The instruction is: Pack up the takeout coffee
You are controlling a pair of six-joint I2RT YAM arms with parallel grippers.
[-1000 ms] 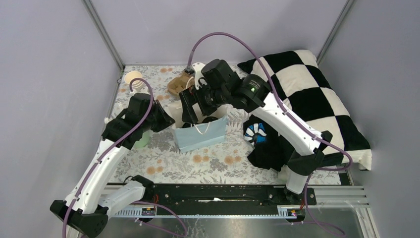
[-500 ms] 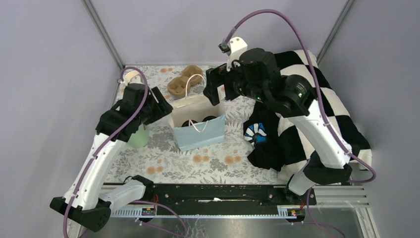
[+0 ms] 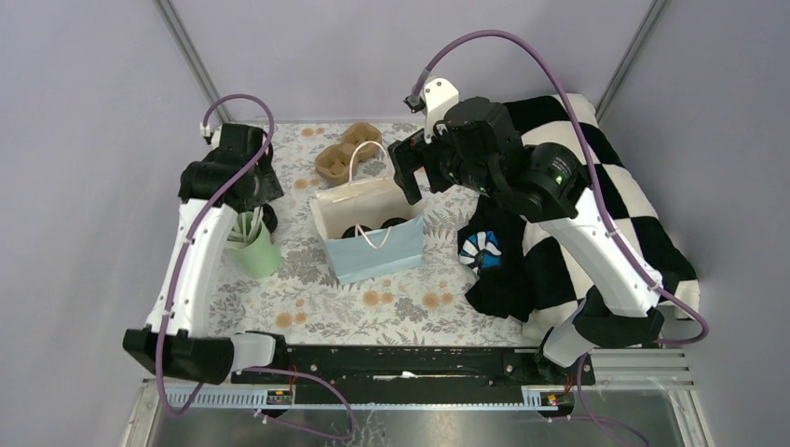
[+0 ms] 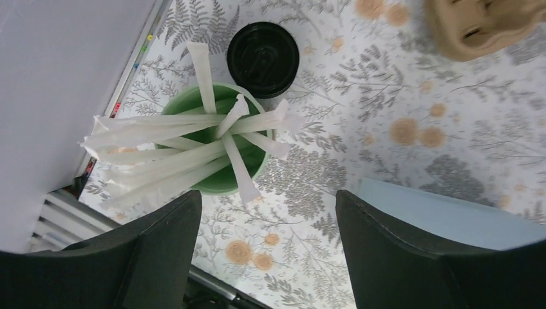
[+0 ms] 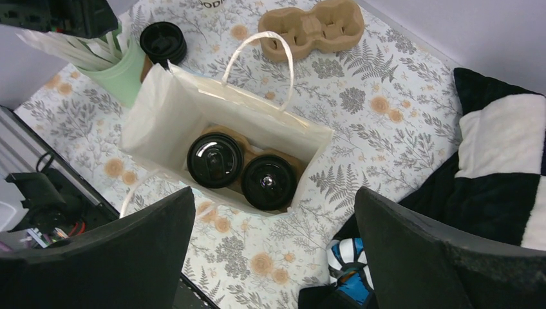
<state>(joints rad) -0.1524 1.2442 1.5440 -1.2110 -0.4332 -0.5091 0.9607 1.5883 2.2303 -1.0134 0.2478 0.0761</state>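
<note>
Left gripper [image 4: 267, 251], just spread, and right gripper [image 5: 273, 257], wide open, are being drawn back from the bag [image 5: 161, 122], two cups [image 5: 215, 159] being left packed inside.

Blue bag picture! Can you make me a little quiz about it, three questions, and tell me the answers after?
1. True or false: the two cups with black lids sit inside the blue bag.
2. What stands in the green cup? A) white wrapped sticks B) spoons C) flowers
3. Which end effector hangs over the green cup, the left or the right?

Key: 1 true. 2 A. 3 the left end effector, open and holding nothing.
</note>
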